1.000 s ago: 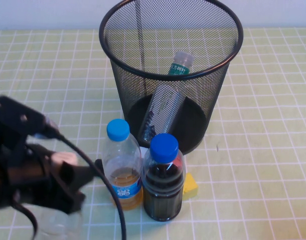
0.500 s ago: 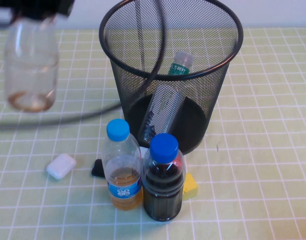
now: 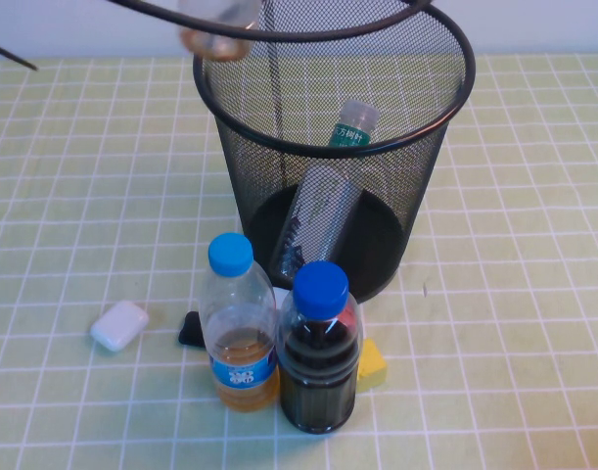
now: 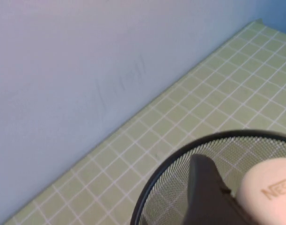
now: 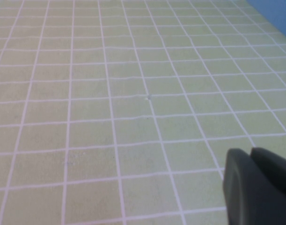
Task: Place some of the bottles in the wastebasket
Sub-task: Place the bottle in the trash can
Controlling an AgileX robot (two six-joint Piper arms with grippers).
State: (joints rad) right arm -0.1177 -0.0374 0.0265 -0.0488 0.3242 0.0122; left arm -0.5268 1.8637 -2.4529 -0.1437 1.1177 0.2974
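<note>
The black wire-mesh wastebasket (image 3: 416, 196) stands at the table's middle back. The clear bottle with the white cap and green label (image 3: 347, 132) leans inside it. The squat bottle with brownish dregs (image 3: 217, 24) hangs at the high view's top edge, over the basket's far-left rim. My left gripper (image 4: 248, 204) is shut on it. In the left wrist view one dark finger (image 4: 206, 192) presses beside its pale pinkish cap (image 4: 269, 190), with the basket rim (image 4: 180, 157) below. My right gripper (image 5: 251, 161) is shut and empty over bare tablecloth; it does not show in the high view.
A light-blue-capped bottle with amber liquid (image 3: 238, 333) and a blue-capped bottle with dark liquid (image 3: 320, 352) stand in front of the basket. A small white case (image 3: 118, 325), a black object (image 3: 191, 330) and a yellow block (image 3: 373, 362) lie near them. A black cable (image 3: 308, 34) crosses the basket's top.
My left arm has lifted the squat bottle from the front left of the table up and rightwards to the basket's rim. The arm itself has left the high view.
</note>
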